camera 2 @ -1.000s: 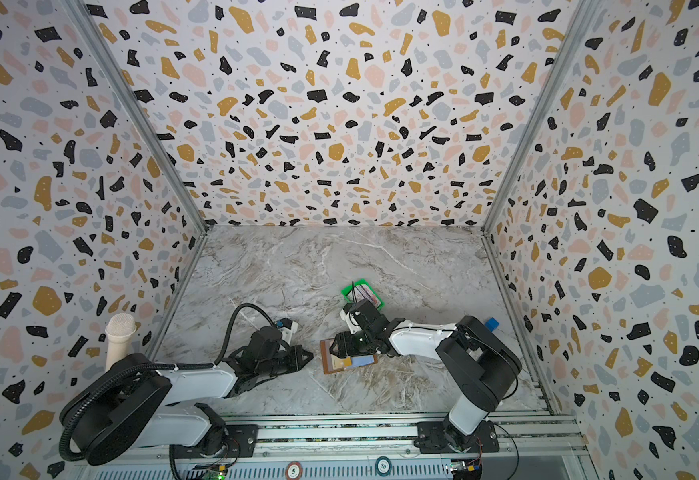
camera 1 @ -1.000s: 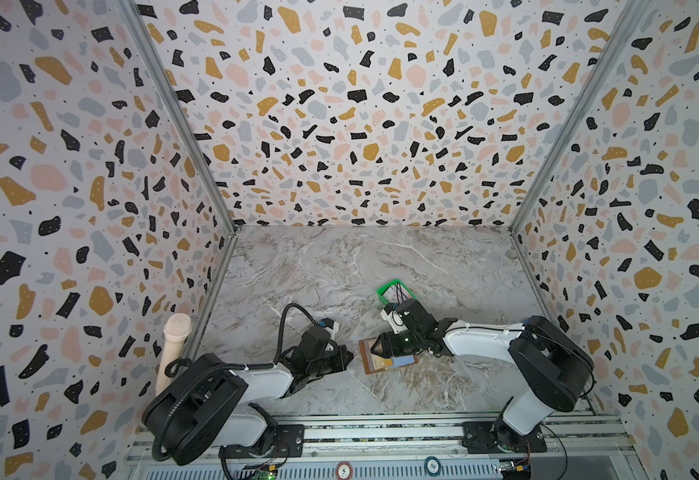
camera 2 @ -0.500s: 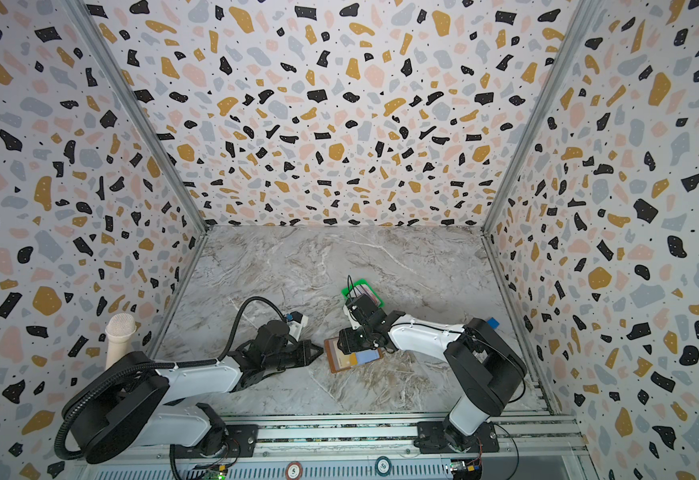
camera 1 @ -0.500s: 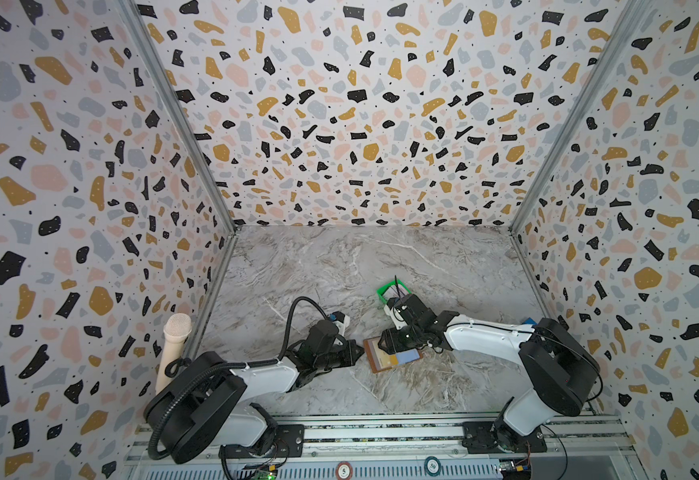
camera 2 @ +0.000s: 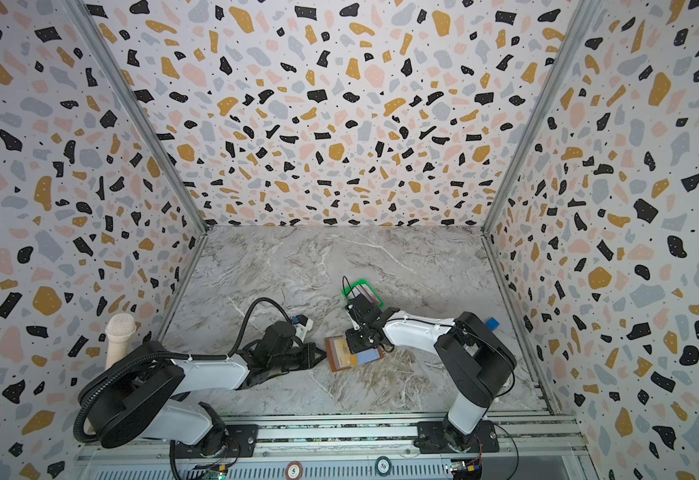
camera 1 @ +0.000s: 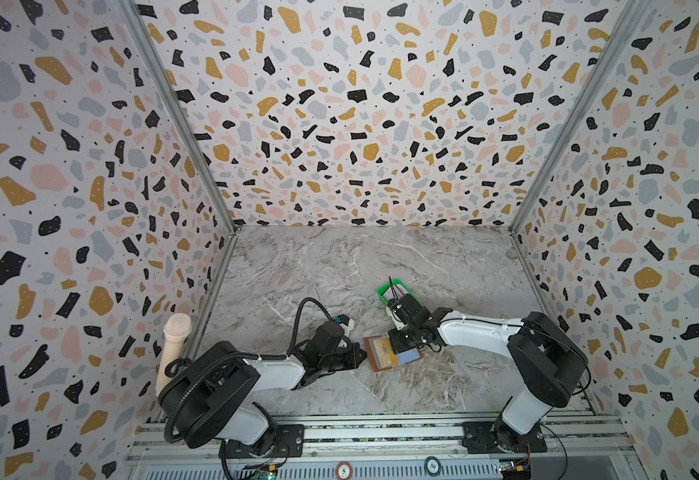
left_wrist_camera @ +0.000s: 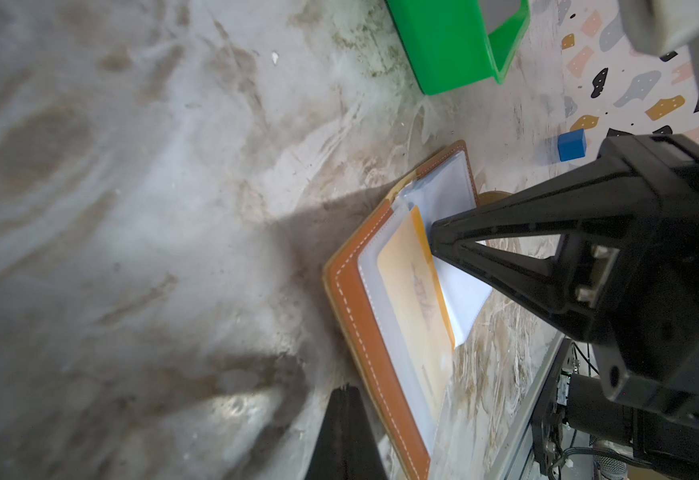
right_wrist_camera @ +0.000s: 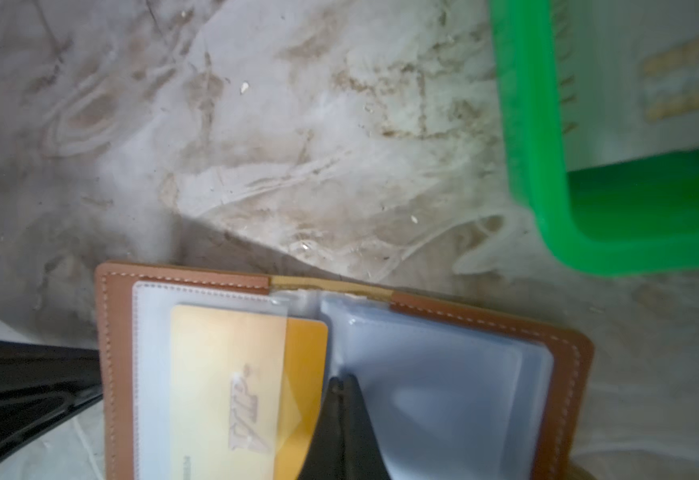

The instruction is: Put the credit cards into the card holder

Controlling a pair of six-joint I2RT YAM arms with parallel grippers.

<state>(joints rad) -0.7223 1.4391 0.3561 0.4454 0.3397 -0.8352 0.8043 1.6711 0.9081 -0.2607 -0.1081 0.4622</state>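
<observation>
Looking from a top view, you lose most of the credit cards (camera 1: 398, 288): the right arm covers their green tray (camera 1: 382, 293), and the right wrist view blurs them. The card holder (right_wrist_camera: 443, 395) lies open, a gold card (right_wrist_camera: 223, 374) part-way into its sleeve. Your right gripper (right_wrist_camera: 341, 380), jaws together, sits at that card's bare edge. The left gripper (camera 1: 362, 356), jaws together too, points at the holder's outer edge. Only the left wrist view and the top right view show the blue cube (left_wrist_camera: 571, 144) plainly.
</observation>
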